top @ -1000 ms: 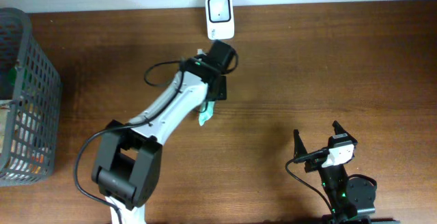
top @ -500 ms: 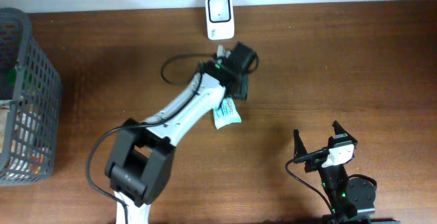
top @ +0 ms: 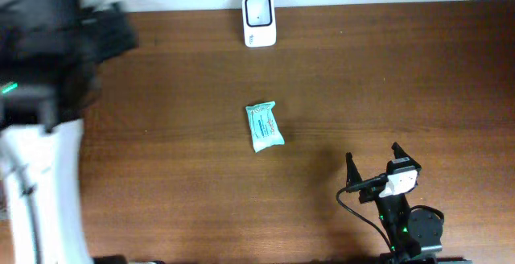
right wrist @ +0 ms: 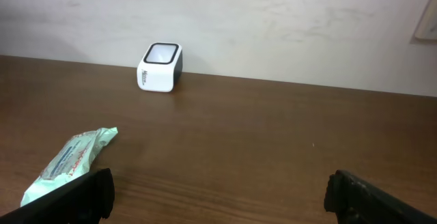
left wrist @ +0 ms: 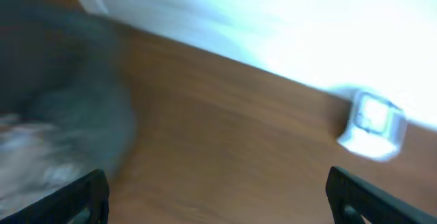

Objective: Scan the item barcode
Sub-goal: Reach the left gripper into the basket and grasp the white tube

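It looked like a mock shop checkout: a scanner (top: 259,21) sat at twelve o'clock on the wooden table (top: 386,79).

My left arm (top: 36,183) is a thick white link at nine o'clock in the overhead view. It is topped by blurred black housings (top: 56,22) with a small green light (top: 8,88). My right arm (top: 406,224), at five o'clock, is black. It has a white block (top: 400,179) behind my right gripper (top: 372,154), two pointed black fingers (top: 352,170), a looping black cable (top: 344,204) and a green dot (top: 400,231). In the wrist views my fingertips (right wrist: 75,197) are matte black.
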### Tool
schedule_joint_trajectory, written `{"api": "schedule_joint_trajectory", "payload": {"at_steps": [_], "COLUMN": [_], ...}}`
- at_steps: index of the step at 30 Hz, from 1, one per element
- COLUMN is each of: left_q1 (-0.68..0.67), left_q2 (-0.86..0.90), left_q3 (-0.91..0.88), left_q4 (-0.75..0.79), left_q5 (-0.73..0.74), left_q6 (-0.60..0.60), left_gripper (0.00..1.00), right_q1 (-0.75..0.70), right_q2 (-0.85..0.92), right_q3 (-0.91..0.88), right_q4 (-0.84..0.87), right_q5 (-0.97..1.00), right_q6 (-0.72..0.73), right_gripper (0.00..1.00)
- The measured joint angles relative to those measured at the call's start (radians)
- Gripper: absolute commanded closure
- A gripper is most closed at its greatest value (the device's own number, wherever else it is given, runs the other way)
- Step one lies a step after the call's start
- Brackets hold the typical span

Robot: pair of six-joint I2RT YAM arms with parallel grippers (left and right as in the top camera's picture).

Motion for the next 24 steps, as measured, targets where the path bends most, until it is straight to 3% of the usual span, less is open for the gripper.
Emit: {"api": "schedule_joint_trajectory", "payload": {"at_steps": [4,8,13,17,24], "left_q1": [0.273,0.452,0.571,0.658,0.761], "left_q2": [-0.037,-0.037,-0.035,-0.032,-0.009], "left_q3": [0.000,-0.022,-0.145,-0.275,-0.435], "left_q4": [-0.048,-0.061,-0.044,0.060,0.210], "left_q5": [0.014,0.041,0.051,0.050,0.097], "left_q6": [-0.012,-0.040,-0.053,-0.037,0.176], "left_gripper": [0.01,0.00,0.00,0.01,0.01], "right_q1": [0.000,0.000,0.000,0.000,0.000], "right_q2": [0.000,0.000,0.000,0.000,0.000], "right_q3": [0.000,0.000,0.000,0.000,0.000], "right_q4": [0.000,0.000,0.000,0.000,0.000], "right_q5": [0.000,0.000,0.000,0.000,0.000], "right_q6": [0.000,0.000,0.000,0.000,0.000], "right_gripper": [0.02,0.02,0.02,0.02,0.02]}}
